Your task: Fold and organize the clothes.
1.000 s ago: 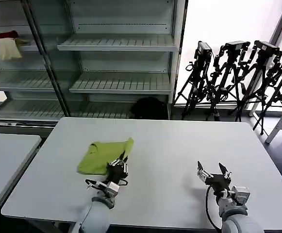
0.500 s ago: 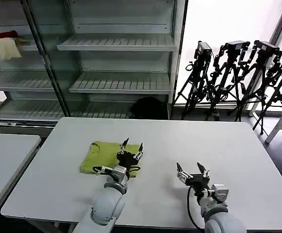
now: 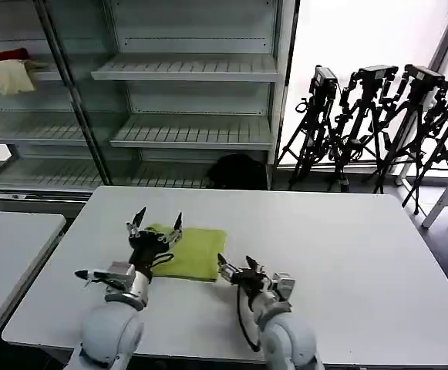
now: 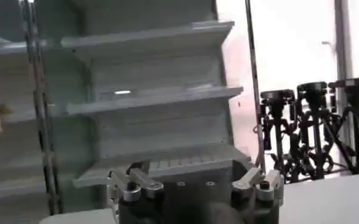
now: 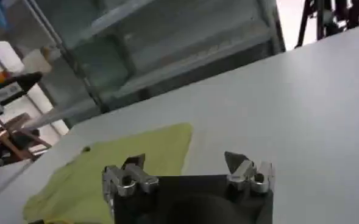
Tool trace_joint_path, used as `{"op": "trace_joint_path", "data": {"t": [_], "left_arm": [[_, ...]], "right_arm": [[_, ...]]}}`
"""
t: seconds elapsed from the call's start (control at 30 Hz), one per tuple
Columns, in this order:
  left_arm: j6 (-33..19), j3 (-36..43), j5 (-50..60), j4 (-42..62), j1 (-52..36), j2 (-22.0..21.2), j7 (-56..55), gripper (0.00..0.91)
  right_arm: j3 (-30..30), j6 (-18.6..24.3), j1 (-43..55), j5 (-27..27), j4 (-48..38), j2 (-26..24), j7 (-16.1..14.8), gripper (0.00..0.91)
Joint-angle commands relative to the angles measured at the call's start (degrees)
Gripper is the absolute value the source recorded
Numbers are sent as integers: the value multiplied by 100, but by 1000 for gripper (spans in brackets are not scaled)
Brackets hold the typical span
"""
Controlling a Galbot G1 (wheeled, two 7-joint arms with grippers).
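— Two hands from the head view? 
— Left hand (image 3: 156, 224), fingers apart, raised over the folded T-shirt (image 3: 194, 252) on the desk (image 3: 347, 247); right hand (image 3: 234, 266), apart, beside its near corner.
— Left wrist view? 
— Shelves (image 4: 149, 97), fingers (image 4: 130, 182) spread. 
— Right wrist view? 
— T-shirt (image 5: 136, 159) just ahead.

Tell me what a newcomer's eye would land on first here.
The lime T-shirt, folded flat on the white table, stands out most. The left gripper hovers open over its left end, while the right gripper sits open by its near right corner. Behind, grey shelves and black tripods line the wall.
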Motion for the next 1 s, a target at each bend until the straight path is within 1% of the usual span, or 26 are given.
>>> {"op": "trace_joint_path", "data": {"t": [0.03,0.07,0.1,0.13,0.37,0.63,0.83,0.9,1.0], "left_arm": [[-281,-560,-501,-488,1348,-51,-146,907],[-362,-554,-506,-459,1434,-46,-145,907],[-390,-553,-506,-453,1473,-46,-148,907],[-424,-562,-507,-407,1532,-49,-156,907],[-485,-584,-522,-446,1557,-48,-241,907],[-599,-574,-503,-348,1613,-62,-244,907],[-660,-547,-484,-263,1620,-87,-241,907],[-660,-552,-485,-259,1614,-86,-238,907],[-655,-552,-478,-252,1591,-85,-228,907]], "right_arm": [[-473,-27,797,616,-1234,413,504,413],[-470,-29,802,615,-1211,413,523,232],[-476,-31,809,623,-1193,413,549,10],[-487,-34,822,632,-1195,413,589,0],[-523,-29,829,548,-1245,413,586,0],[-360,-24,792,487,-1141,413,588,0],[-157,-31,765,445,-786,413,602,0],[-50,-38,754,460,-582,283,585,0],[130,-47,709,475,-271,-49,480,0]]}}
